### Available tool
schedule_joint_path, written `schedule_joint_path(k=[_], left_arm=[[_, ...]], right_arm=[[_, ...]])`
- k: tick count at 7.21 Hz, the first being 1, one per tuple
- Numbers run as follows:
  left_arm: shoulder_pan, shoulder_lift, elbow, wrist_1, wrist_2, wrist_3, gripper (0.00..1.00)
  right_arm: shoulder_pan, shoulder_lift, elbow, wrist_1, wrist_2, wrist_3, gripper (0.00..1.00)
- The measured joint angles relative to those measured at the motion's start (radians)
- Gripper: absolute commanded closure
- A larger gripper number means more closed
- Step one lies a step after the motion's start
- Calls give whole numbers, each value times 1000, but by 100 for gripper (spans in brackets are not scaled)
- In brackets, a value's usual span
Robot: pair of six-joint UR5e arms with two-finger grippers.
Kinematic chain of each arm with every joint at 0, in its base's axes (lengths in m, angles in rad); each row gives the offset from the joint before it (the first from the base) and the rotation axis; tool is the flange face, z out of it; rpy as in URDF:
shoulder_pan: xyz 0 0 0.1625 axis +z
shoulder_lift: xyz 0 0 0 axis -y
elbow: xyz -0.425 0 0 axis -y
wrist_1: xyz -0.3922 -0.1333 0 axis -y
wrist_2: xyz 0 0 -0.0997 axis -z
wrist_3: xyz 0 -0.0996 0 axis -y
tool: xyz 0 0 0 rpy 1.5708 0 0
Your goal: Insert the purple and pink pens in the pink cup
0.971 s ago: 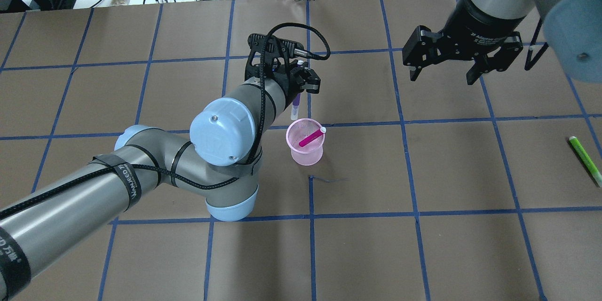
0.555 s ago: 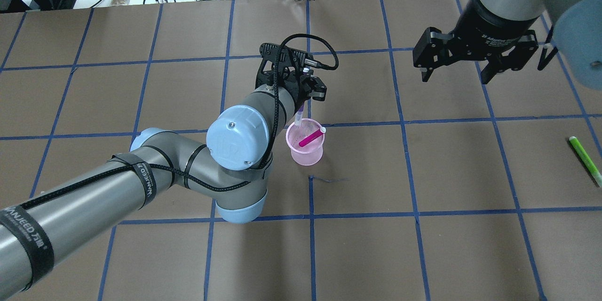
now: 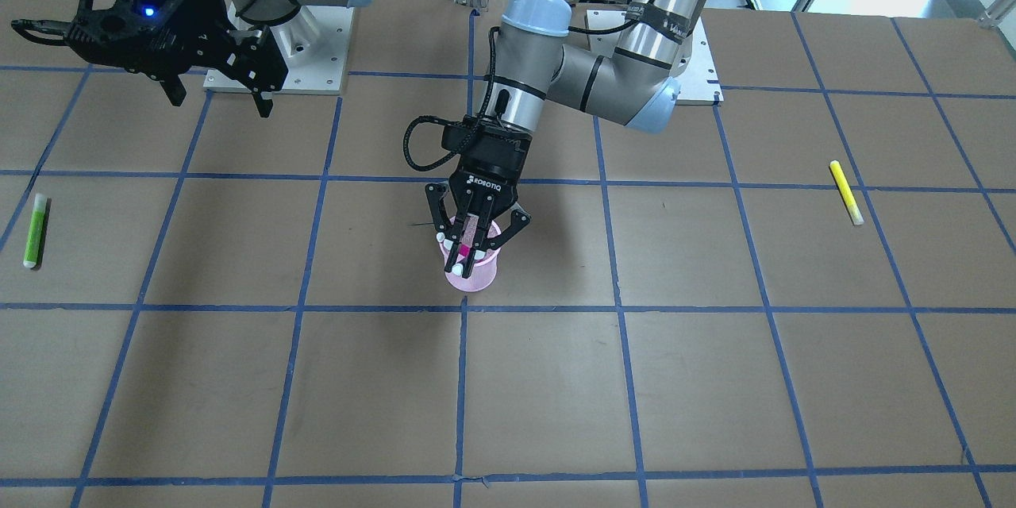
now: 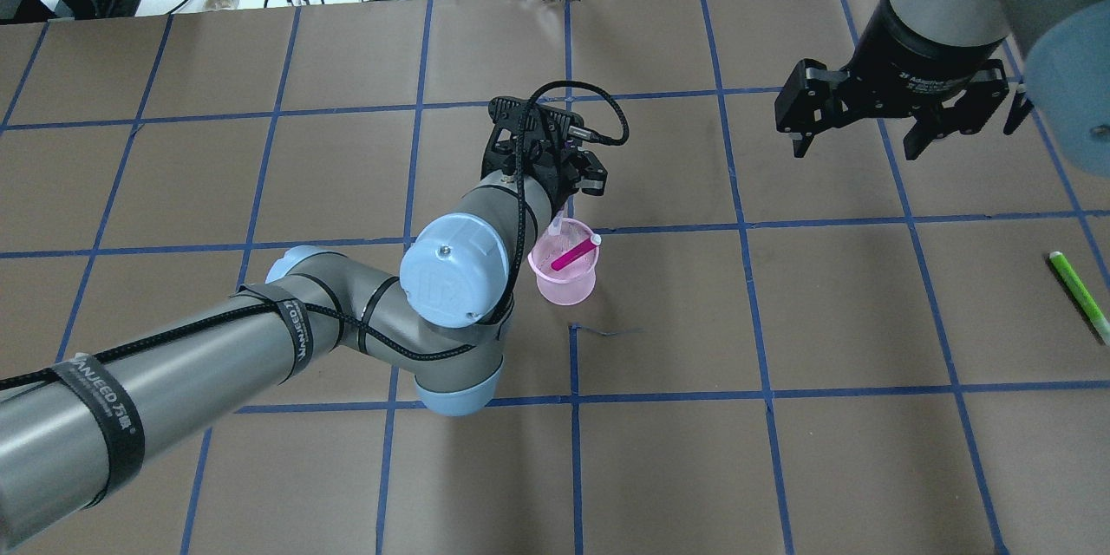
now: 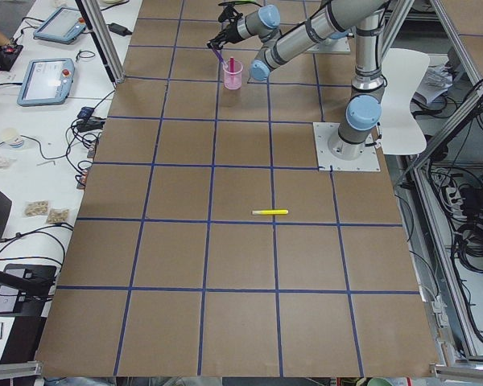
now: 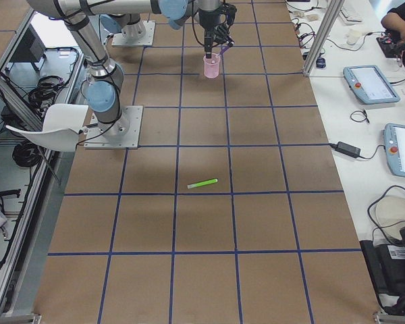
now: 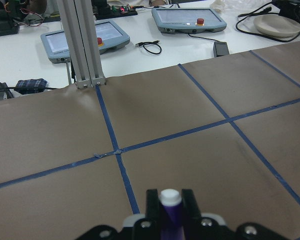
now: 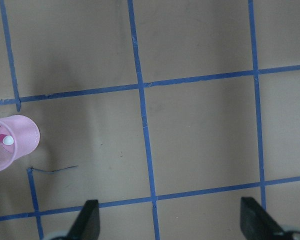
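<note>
One pink pen [image 4: 572, 257] leans in the pink cup [image 4: 568, 288]; the left end effector [image 3: 470, 248] grips the purple pen [image 7: 169, 215] above it; the right end effector [image 4: 854, 149] is spread wide.

pink cup [image 5: 233, 78]: pink pen [image 5: 232, 64] inside | yellow pen [image 5: 270, 212]: lying well apart

The left pincer [image 3: 470, 250], clamped on the purple pen [image 7: 169, 212], hangs over the pink cup [image 4: 564, 282] and bars its mouth from above; the pink pen [image 4: 572, 255] leans across inside. Bare desk [image 4: 780, 321] stretches from cup to green pen [image 4: 1078, 293]; the spread right pincer [image 4: 854, 152] hovers well apart.
</note>
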Motion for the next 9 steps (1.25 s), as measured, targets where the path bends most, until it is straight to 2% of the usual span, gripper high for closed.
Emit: schedule_joint_path(k=[1,2,3,5,6,7,9], left_arm=[[-4,-2,-11,14,7,-1,94],[-5,-7,-17,20,11,-2,84],[-6,-15,-21,23,14,-2,83],[-7,-31,-22,24,16,-2,52],[-8,-34,-22,26,16,-4,41],[-9,-35,-22,28,15,-9,34],[-9,-36,-22,30,15,-28,34]], right_arm=[[2,-1,0,1,2,2,0],[5,-6,0,1,7,4,0],[7,-14,-1,1,9,6,0],[9,-19,-8,5,14,8,0],[7,-19,-13,19,30,9,0],[5,-18,-14,37,49,12,0],[2,-14,-8,48,69,33,0]])
